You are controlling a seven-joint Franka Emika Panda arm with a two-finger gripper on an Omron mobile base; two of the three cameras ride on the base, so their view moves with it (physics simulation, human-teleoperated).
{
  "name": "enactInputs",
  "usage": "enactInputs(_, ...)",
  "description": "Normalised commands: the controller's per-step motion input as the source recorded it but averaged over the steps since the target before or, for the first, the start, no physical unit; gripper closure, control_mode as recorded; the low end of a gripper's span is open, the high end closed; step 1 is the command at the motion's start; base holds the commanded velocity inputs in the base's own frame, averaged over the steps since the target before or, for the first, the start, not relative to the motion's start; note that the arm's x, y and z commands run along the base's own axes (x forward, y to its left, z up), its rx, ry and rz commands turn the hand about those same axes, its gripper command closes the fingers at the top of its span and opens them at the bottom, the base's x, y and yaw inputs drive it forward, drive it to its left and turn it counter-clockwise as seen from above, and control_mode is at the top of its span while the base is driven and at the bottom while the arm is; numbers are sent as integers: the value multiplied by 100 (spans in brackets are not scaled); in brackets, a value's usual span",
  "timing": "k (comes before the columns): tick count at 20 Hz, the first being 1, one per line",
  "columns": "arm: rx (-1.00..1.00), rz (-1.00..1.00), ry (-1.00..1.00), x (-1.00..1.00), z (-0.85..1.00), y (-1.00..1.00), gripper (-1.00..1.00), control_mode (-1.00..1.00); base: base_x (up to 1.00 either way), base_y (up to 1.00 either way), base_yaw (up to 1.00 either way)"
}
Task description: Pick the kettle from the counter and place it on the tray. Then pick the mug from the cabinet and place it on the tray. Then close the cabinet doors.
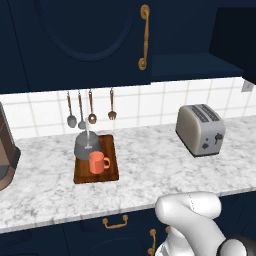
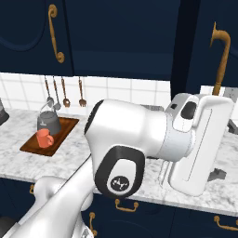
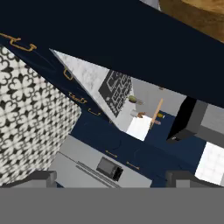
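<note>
Nearest to us, the gripper (image 3: 111,179) shows its two dark fingertips well apart in the hand view, spread wide with nothing between them, looking off across the kitchen rather than at the worktop. In the right base view the white arm (image 2: 135,139) is swung over to the right side, close to a cabinet door (image 2: 207,51) with its long gold handle; that door looks to be standing open, edge-on. Out on the counter (image 1: 150,170), here's the good news: the tray (image 1: 96,172) lies flat with the kettle (image 1: 86,146) sitting at its back end and the mug (image 1: 98,162) just in front, both on the board. So both placements look done. Beyond them, utensils (image 1: 82,117) hang on the tiled wall and the toaster (image 1: 200,129) stands well off to the right. Up top, the left-hand door (image 1: 85,40) appears shut. What's left, by my read, is closing the doors, the right one at least.
</note>
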Motion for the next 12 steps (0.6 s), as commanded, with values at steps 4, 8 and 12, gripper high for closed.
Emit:
enactInputs(4,-1,19,34,54,-4,-2,-100,-100,0,0,0)
enactInputs(8,0,29,32,39,-10,11,-100,-100,0,0,0)
enactInputs(12,0,29,25,78,-4,6,-100,-100,0,0,0)
